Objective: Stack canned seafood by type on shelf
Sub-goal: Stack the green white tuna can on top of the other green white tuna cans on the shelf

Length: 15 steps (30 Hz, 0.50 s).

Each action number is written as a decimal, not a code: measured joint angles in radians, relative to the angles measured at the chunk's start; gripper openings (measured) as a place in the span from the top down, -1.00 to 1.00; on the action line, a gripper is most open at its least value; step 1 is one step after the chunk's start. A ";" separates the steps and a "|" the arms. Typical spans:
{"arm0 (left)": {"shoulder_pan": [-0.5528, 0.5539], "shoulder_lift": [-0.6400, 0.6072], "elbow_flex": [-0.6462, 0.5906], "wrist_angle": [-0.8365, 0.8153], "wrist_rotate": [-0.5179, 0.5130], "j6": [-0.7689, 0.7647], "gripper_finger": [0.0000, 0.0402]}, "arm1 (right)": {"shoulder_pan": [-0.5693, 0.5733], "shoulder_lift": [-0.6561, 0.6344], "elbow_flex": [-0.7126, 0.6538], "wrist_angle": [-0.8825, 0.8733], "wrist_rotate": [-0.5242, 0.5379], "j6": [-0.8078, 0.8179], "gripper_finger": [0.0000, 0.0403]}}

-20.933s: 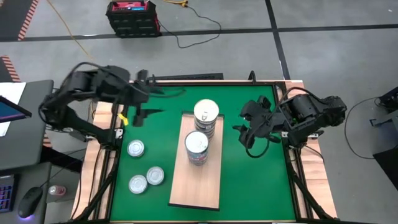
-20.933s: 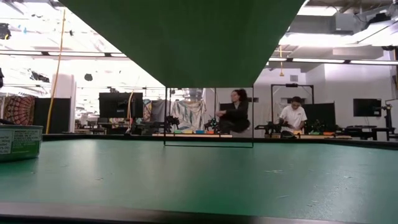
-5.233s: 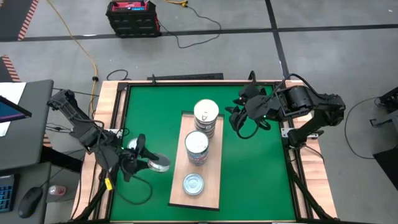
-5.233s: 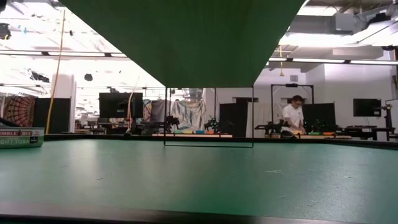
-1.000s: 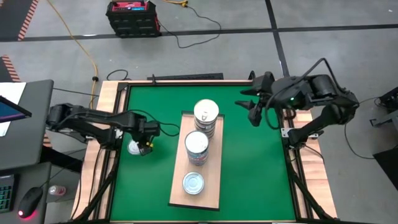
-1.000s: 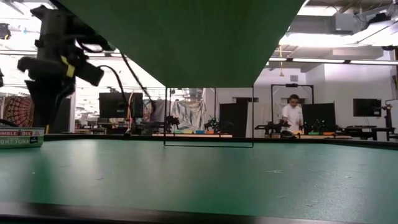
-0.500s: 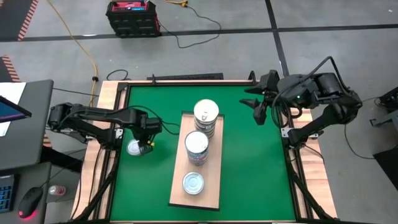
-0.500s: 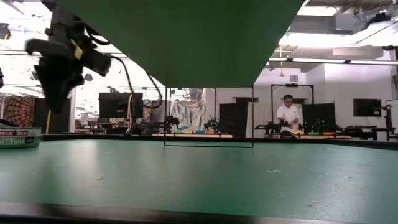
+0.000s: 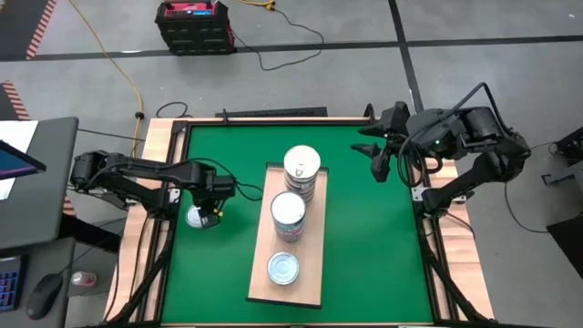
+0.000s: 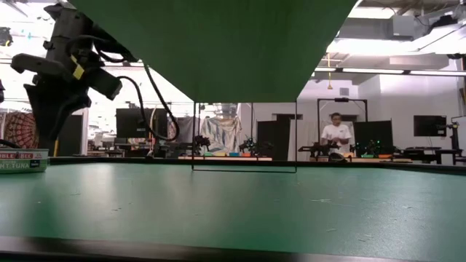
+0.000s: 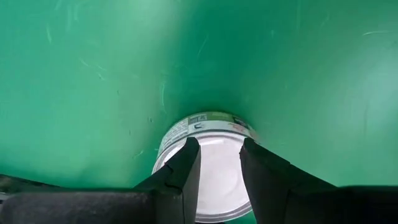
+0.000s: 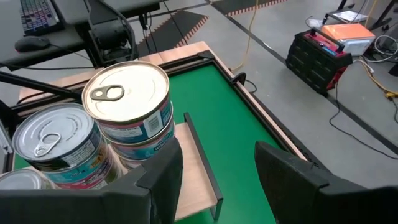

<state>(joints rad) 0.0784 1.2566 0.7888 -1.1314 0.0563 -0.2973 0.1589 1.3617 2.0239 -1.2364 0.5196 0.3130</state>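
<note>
The left gripper [image 9: 208, 215], fingers narrowed, hovers directly over the lone tuna can [image 9: 196, 217] at the mat's nine o'clock (right gripper [image 9: 378, 162] idles open).

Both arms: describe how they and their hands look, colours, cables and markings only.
The left arm and right arm are matte black, built of jointed segments, with loose black cables looping alongside. The left hand carries a small yellow tag. Its fingers are dark, flat, blunt plates; the right hand has similar dark fingers.

Silver-topped cans [image 9: 294, 211] on pale wood shelf [image 9: 311, 266]; green mat [image 9: 373, 237]; dark arms.
</note>
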 joint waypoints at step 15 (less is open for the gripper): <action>0.000 0.000 -0.054 0.131 -0.051 0.002 0.48 | -0.011 0.000 0.000 0.004 0.005 0.000 -0.13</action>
<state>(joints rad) 0.0784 1.2564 0.7346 -1.0004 0.0057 -0.2949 0.1476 1.3617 2.0239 -1.2327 0.5247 0.3134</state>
